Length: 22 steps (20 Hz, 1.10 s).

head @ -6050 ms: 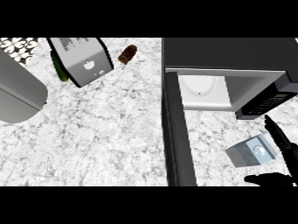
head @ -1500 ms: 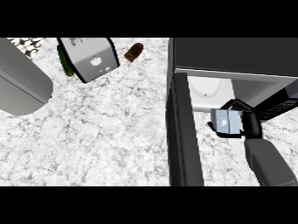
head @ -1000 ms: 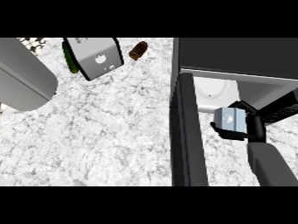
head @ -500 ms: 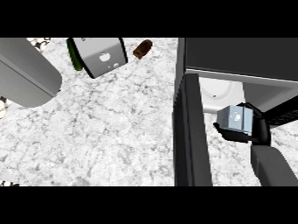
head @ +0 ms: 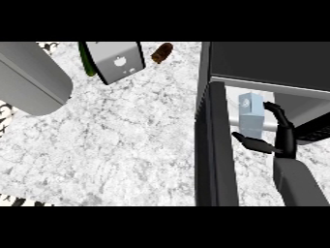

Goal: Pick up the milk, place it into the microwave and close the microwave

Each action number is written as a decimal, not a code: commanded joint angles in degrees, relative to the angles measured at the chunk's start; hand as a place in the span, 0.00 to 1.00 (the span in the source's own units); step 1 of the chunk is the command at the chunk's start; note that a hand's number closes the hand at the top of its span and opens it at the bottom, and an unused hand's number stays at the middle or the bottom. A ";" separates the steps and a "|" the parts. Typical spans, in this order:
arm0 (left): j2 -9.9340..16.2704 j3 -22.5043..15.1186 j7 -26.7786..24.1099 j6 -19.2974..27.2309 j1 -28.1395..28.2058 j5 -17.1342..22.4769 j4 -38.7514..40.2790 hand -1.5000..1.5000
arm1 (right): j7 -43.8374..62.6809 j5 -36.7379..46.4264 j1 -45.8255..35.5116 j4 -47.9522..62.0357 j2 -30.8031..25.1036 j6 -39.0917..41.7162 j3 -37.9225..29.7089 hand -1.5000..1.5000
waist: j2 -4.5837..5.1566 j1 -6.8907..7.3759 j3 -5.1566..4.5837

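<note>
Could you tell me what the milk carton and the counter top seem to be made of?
Milk carton: likely coated paperboard, pale blue, flat-sided with a printed face. Counter top: looks like polished marble or similar stone, white with grey veining.

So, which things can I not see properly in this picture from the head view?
- Left hand: not in the head view at all.
- Milk: whether it already rests on the microwave floor cannot be told; the right hand curls round its side.
- Microwave interior: mostly hidden under its dark top.
- Microwave door: seen edge-on only.
- Brown item by the upper edge: too small to name.
</note>
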 commanded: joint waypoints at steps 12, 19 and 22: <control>2.50 -0.93 3.10 0.06 -3.22 0.83 1.52 0.00 | 18.79 5.78 -16.08 1.95 0.73 -10.28 6.01 0.00 | 0.40 4.49 -0.38; 2.89 -1.44 3.71 0.01 -4.63 0.95 3.18 0.00 | 20.44 4.97 -16.80 0.33 1.86 -12.91 7.00 0.00 | 0.08 3.68 -0.30; 2.82 -1.41 4.74 1.17 -5.14 0.58 2.52 0.00 | 24.70 4.58 -23.54 1.98 0.17 -11.87 6.54 0.00 | 0.01 1.84 -0.15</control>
